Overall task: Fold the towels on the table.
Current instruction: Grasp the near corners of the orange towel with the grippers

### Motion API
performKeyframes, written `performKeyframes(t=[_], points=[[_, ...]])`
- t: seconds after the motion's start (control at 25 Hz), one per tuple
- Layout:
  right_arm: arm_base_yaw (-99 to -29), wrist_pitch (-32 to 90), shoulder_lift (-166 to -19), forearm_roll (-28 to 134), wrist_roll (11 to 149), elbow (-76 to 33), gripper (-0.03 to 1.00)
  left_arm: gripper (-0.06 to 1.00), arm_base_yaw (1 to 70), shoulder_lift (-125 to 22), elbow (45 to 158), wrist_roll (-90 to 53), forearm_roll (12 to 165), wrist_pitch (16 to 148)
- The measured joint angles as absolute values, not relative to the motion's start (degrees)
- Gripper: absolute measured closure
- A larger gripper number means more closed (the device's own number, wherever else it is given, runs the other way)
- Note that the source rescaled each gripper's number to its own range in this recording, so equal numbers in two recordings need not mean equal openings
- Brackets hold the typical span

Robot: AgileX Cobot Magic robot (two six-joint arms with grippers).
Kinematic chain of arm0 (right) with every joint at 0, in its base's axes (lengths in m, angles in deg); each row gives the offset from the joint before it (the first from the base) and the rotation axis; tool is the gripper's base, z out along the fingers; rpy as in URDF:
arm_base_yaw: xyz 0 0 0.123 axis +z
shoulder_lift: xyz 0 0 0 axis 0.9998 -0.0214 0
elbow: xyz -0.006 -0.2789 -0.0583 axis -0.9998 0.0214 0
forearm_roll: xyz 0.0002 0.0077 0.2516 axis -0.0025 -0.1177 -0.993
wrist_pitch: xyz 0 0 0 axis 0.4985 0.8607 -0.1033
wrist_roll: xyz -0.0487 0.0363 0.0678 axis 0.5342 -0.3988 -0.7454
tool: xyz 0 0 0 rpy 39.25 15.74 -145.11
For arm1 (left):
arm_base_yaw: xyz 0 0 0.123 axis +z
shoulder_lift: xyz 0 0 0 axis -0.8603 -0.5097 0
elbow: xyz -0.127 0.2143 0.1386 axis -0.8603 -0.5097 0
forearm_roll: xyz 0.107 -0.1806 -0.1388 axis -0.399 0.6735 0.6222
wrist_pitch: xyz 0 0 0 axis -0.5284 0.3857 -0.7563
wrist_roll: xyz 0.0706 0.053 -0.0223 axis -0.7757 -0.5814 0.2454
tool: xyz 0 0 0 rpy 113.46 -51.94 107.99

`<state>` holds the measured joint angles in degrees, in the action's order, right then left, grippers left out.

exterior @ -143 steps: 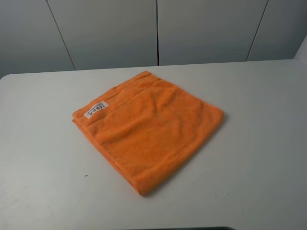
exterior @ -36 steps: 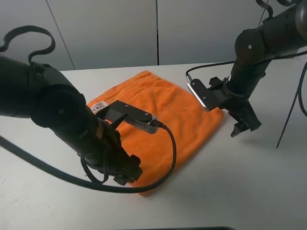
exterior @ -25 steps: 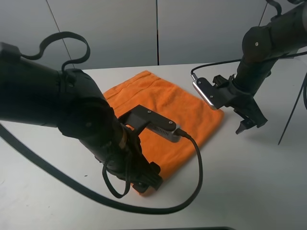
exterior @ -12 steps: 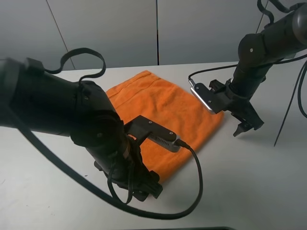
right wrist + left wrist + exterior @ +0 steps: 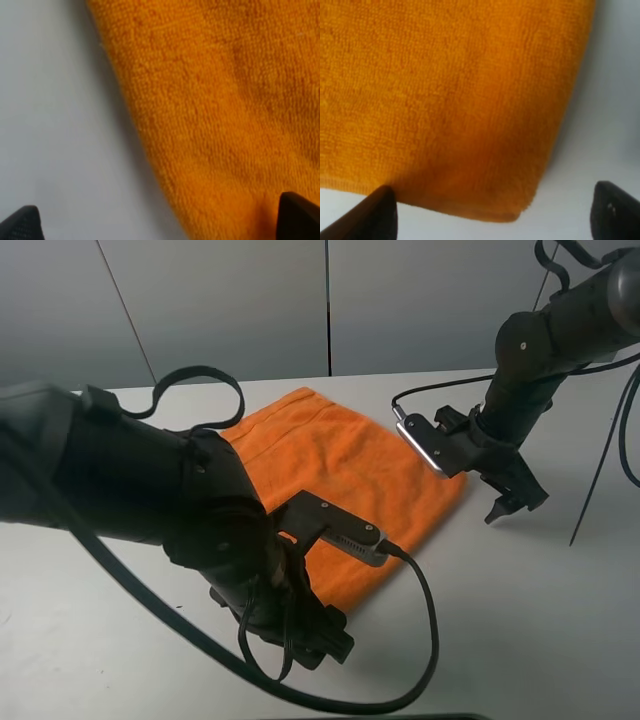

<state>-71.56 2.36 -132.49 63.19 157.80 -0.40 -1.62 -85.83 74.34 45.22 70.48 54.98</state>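
While both stand wide open and empty, left gripper (image 5: 497, 212) straddles the towel (image 5: 340, 470) corner, right gripper (image 5: 160, 220) straddles its side edge; table (image 5: 520, 590) shows beyond both.

hidden: towel (image 5: 345, 455) near-left part behind left arm (image 5: 170, 510) | cut off: gripper fingertips (image 5: 380, 212), both wrist views

Even soft light, blurred wrist close-ups.

towel (image 5: 340, 455): 1 | table (image 5: 560, 620): 1 | left end effector (image 5: 497, 214) + right end effector (image 5: 515, 503): 2
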Motion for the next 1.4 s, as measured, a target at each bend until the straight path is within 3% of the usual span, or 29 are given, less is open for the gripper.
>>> performKeyframes(t=[0.8, 1.08, 1.4], points=[[-71.56, 2.25, -134.25, 62.18, 158.6, -0.55, -0.03, -0.03, -1.74, -89.07, 74.37, 51.44, 65.09, 54.88], [-71.56, 2.25, -134.25, 62.18, 158.6, -0.55, -0.03, 0.3, -1.74, -89.07, 74.37, 51.56, 64.88, 56.37], [-71.56, 2.15, -134.35, 62.18, 158.6, -0.55, -0.03, 0.25, -1.74, -89.61, 74.46, 51.56, 64.74, 56.83]])
